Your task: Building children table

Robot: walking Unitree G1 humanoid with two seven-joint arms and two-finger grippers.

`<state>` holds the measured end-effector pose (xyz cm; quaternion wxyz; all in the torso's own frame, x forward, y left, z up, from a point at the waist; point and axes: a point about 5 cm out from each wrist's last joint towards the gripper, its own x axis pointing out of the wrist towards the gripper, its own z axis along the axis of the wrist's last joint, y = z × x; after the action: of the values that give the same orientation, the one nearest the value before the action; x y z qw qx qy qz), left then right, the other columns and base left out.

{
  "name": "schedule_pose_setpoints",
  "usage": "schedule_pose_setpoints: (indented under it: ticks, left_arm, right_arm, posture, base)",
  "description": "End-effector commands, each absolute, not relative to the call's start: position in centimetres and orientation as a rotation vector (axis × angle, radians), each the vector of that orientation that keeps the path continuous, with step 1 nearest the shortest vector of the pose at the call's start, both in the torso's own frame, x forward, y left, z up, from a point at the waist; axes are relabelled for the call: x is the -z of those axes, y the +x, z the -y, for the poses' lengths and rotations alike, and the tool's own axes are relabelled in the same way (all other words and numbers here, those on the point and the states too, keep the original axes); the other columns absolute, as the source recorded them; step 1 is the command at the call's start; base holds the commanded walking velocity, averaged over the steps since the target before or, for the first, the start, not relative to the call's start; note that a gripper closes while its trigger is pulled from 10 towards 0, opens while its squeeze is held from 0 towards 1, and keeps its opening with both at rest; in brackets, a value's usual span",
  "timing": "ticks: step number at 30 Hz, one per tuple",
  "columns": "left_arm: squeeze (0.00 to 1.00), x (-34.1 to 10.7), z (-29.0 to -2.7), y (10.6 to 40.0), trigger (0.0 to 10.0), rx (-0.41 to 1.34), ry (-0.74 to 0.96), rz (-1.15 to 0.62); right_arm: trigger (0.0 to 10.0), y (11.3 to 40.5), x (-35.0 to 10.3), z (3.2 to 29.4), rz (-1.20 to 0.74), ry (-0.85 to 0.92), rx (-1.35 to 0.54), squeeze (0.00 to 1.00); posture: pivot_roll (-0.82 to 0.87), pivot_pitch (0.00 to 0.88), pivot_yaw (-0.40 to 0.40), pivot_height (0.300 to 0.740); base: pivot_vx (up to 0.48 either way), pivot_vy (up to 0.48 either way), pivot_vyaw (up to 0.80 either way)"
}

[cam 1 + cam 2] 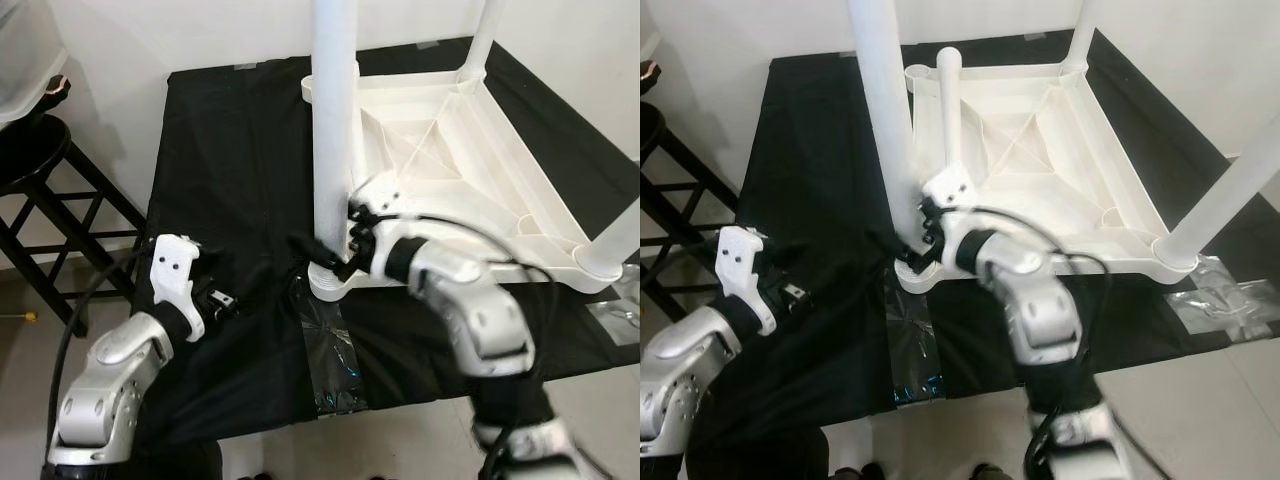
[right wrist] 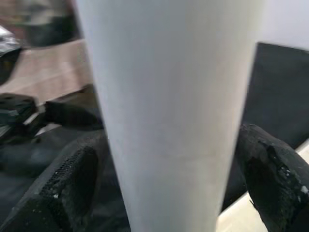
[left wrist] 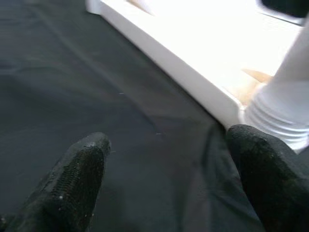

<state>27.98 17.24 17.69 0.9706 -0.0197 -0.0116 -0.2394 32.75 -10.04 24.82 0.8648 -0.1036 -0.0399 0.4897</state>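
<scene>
left gripper [image 1: 222,298]: parked low on the black cloth [image 1: 220,180] just short of the table's near corner, fingers spread wide, nothing in them

right gripper [image 1: 335,252]: fingers open either side of the near leg [image 1: 334,130] at its base. Straddling it, not clamped as far as I can tell

near leg: smooth white plastic tube, upright in its corner socket. Looks light, stiff and kinda slippery, so I'd grab low by the socket

tabletop [image 1: 470,160]: upside down on the cloth, ribbed underside up, hollow and probably light

far legs [image 1: 484,35]: only the right one standing in its corner
</scene>
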Motion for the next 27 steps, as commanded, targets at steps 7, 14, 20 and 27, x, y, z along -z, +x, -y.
schedule_pose_setpoints:
  ticks: [7,14,20,27]
  left_arm:
    - [0.00,-16.5,-17.0,27.1,10.0,0.432,0.001,0.035]
    - [0.00,-14.3,-16.3,25.1,10.0,0.437,-0.056,0.078]
    - [0.00,-14.2,-14.7,23.1,10.0,0.685,-0.146,0.084]
    - [0.00,-14.0,-13.8,21.9,10.0,0.880,-0.295,0.065]
  right_arm:
    - [10.0,33.5,-24.4,10.3,0.051,-0.231,-1.198,0.00]
    - [0.0,36.3,-24.3,11.9,-0.030,-0.245,-1.232,0.00]
    - [0.0,36.8,-24.4,12.8,-0.034,-0.245,-1.274,0.00]
    - [0.0,36.1,-22.7,13.6,-0.046,-0.244,-1.195,0.00]
  posture:
    - [0.01,0.201,0.024,0.740]
    - [0.04,0.205,0.020,0.740]
    - [0.03,0.202,0.018,0.740]
    - [-0.01,0.195,-0.003,0.740]
  base:
    - [0.000,0.000,0.00]
    - [0.000,0.000,0.00]
    - [0.000,0.000,0.00]
    - [0.000,0.000,0.00]
